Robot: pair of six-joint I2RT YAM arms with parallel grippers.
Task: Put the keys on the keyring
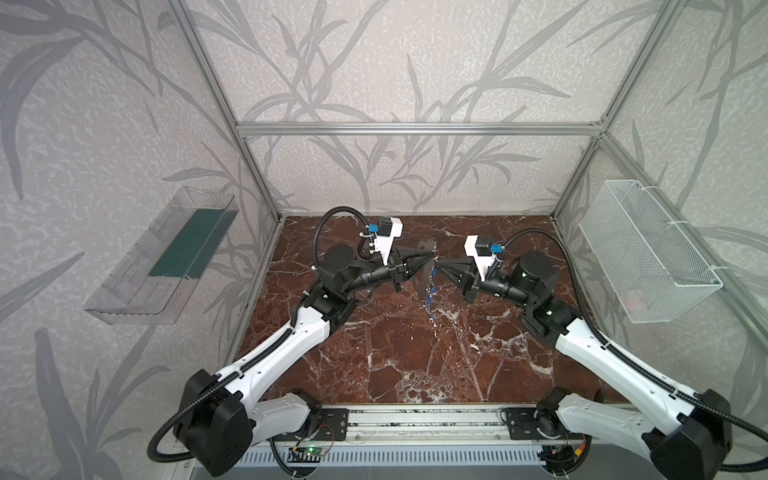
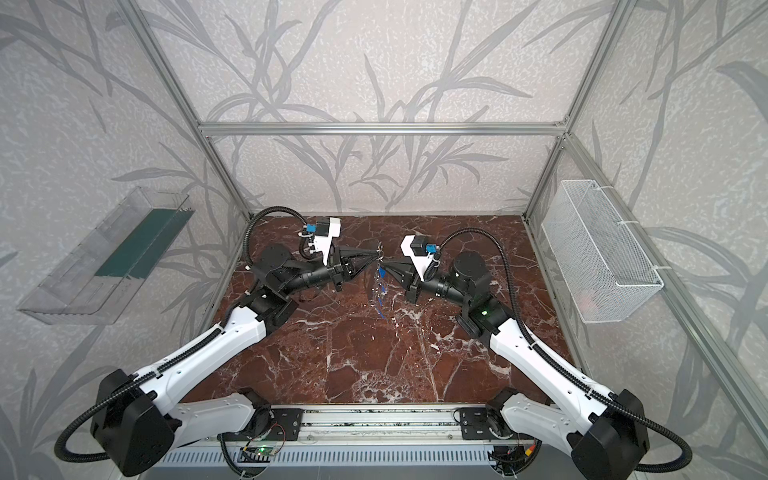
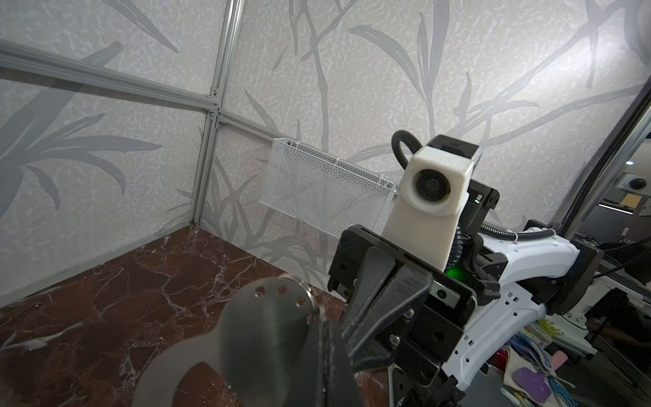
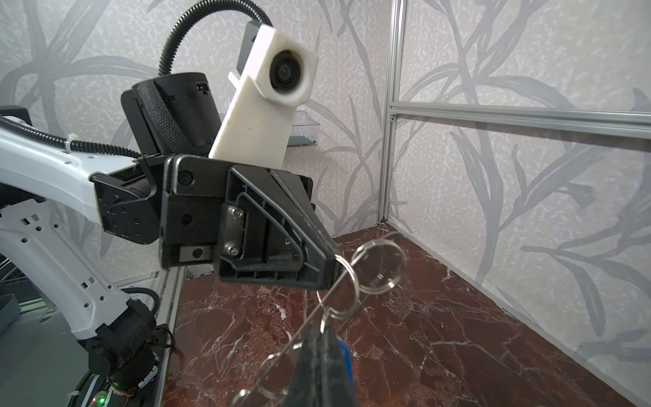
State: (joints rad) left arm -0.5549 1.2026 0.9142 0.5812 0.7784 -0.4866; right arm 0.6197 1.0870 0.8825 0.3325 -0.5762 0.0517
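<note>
Keyring, a flat grey metal plate with small round holes along its curved edge, hangs in the air above the middle of the desk, clamped in the closed left claw. Small silver keys with blue plastic tags dangle from it on thin wire rings. The right claw is pinched together at the plate's edge, a blue tag against its fingers; whether it grips anything I cannot tell. The desk is red-brown marble, white-veined. A clear plastic bin on the left wall holds a dark green strip. A white wire-mesh basket hangs on the right wall, contents unclear.
</note>
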